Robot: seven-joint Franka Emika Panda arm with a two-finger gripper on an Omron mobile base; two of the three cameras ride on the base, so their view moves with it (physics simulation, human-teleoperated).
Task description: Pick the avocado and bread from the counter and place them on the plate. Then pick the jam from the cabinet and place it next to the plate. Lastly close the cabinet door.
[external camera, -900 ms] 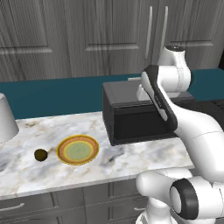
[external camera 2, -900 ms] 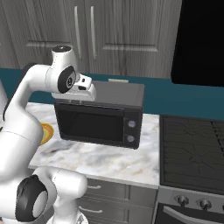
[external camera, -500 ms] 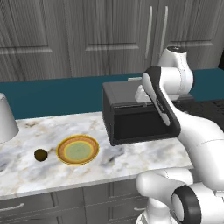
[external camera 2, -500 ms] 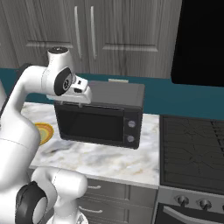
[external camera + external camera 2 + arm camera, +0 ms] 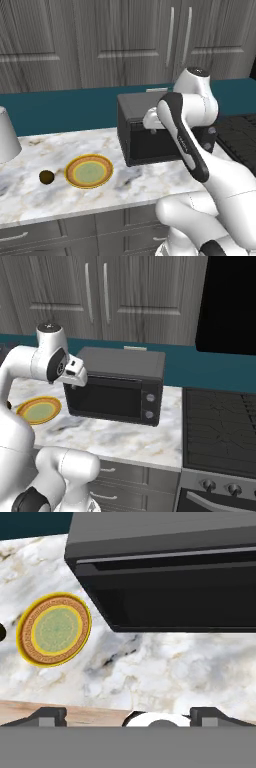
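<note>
The plate (image 5: 89, 171) lies on the marble counter (image 5: 30, 205), left of a black microwave. The avocado (image 5: 46, 176) rests on the counter just left of the plate, apart from it. In the hand view the plate (image 5: 54, 630) is at the left, with a dark sliver of the avocado (image 5: 1, 632) at the edge. My gripper (image 5: 129, 714) hangs above the counter in front of the microwave, open, with nothing between its fingertips (image 5: 47, 714). My hand (image 5: 75, 373) is up at the microwave's front left corner. The bread and jam are out of view. The cabinet doors (image 5: 150, 45) are shut.
The black microwave (image 5: 120, 386) stands on the counter right of the plate. A black stove top (image 5: 220, 426) lies further right. A white cone-shaped object (image 5: 6, 136) sits at the far left. Bare marble (image 5: 165, 672) spreads in front of the microwave.
My hand has swung left and down across the microwave's front, toward the plate side. Plate and avocado have not moved.
</note>
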